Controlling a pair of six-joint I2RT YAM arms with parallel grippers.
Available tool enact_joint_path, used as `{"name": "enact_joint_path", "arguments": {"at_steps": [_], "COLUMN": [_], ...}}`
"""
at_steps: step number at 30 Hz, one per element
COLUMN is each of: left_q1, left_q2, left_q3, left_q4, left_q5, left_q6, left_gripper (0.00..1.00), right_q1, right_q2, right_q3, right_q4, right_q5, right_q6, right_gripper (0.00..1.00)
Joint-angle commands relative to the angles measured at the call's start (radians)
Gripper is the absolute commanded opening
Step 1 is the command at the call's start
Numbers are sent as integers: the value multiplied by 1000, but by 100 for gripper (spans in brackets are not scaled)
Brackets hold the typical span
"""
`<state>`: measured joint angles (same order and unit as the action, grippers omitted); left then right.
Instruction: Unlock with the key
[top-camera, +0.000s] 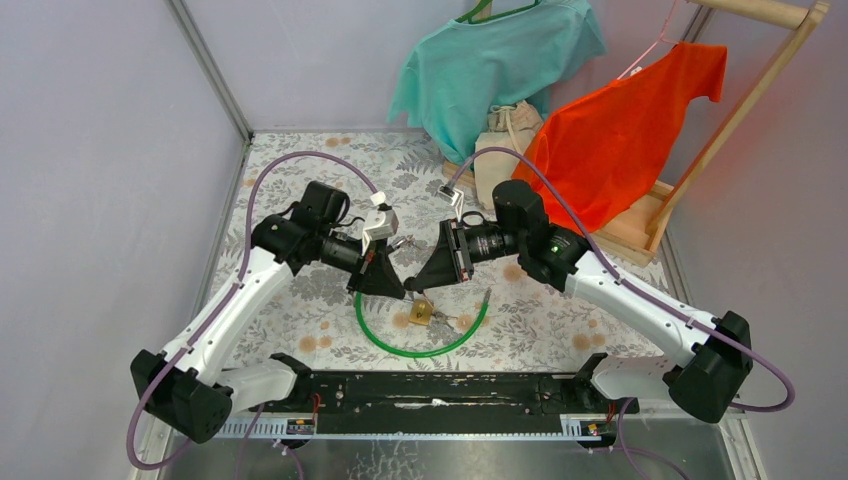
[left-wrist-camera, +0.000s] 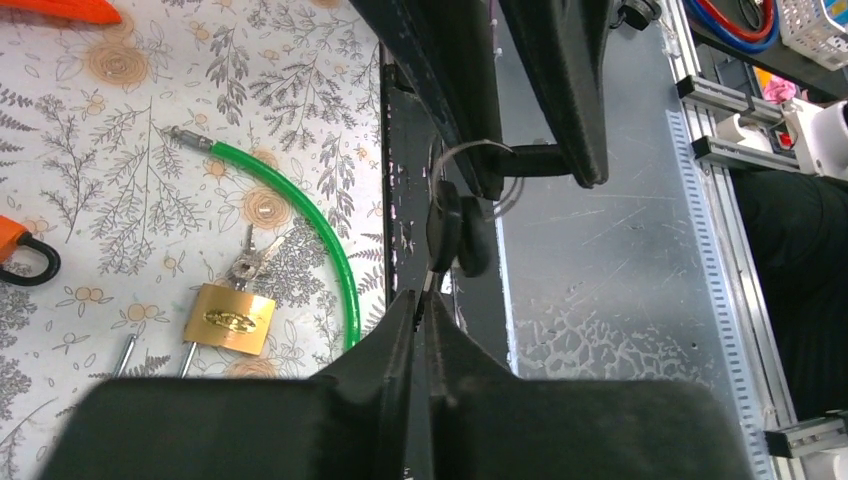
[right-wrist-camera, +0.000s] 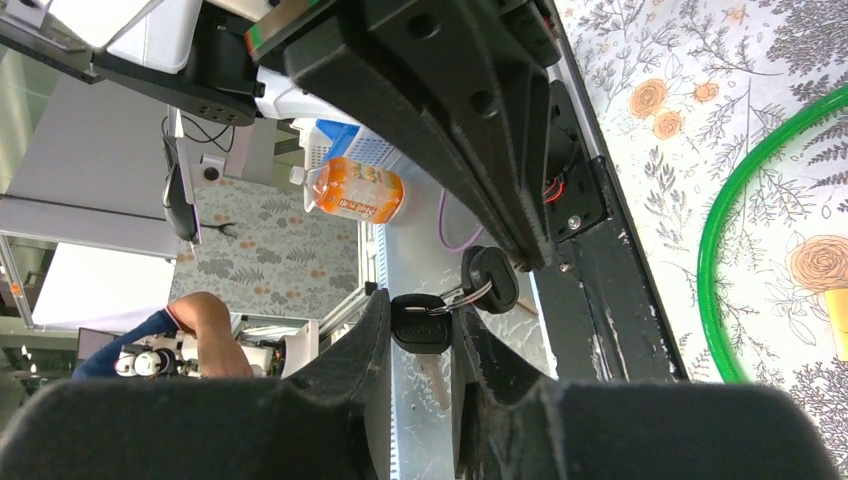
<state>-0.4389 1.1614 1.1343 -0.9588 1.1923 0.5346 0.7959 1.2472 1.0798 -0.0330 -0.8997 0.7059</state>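
A brass padlock (top-camera: 421, 313) (left-wrist-camera: 230, 318) lies on the floral tabletop inside a green cable loop (top-camera: 420, 345) (left-wrist-camera: 320, 230). Both grippers meet high above it. My right gripper (right-wrist-camera: 421, 305) (top-camera: 412, 286) is shut on the black head of a key (right-wrist-camera: 420, 322), whose blade points back toward the wrist. A ring (right-wrist-camera: 470, 295) joins it to a second black-headed key (right-wrist-camera: 490, 278) (left-wrist-camera: 445, 225). My left gripper (left-wrist-camera: 422, 298) (top-camera: 401, 293) is shut on that second key's blade.
A small bunch of keys (left-wrist-camera: 247, 262) lies next to the brass padlock. An orange padlock (left-wrist-camera: 20, 250) sits behind the brass one. A wooden rack (top-camera: 740, 110) with a teal shirt (top-camera: 500, 60) and an orange shirt (top-camera: 630, 130) stands at the back right. The black rail (top-camera: 440, 390) runs along the near edge.
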Motion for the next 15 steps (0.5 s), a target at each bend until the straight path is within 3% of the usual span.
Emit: {"name": "enact_joint_path", "arguments": {"at_steps": [1,8,12,15], "left_q1": [-8,-7,-9,-18], "left_q2": [-23,-34,-34,-35], "left_q3": [42,78,120,171], "left_q4": [-10,-17,-108,-194], "left_q5": [-81,-173,-264,-369], "left_q6": [-2,-33,40,130], "left_gripper": [0,0,0,0], "right_q1": [8,9,9,8], "right_q2": [1,3,-1,-10], "right_q3": [51,56,62,76], "right_q4": [22,12,-14,-63], "right_q5": [-21,-24,-30,-11], "right_q6": [5,0,-10,-43], "right_gripper": [0,6,23,47]}}
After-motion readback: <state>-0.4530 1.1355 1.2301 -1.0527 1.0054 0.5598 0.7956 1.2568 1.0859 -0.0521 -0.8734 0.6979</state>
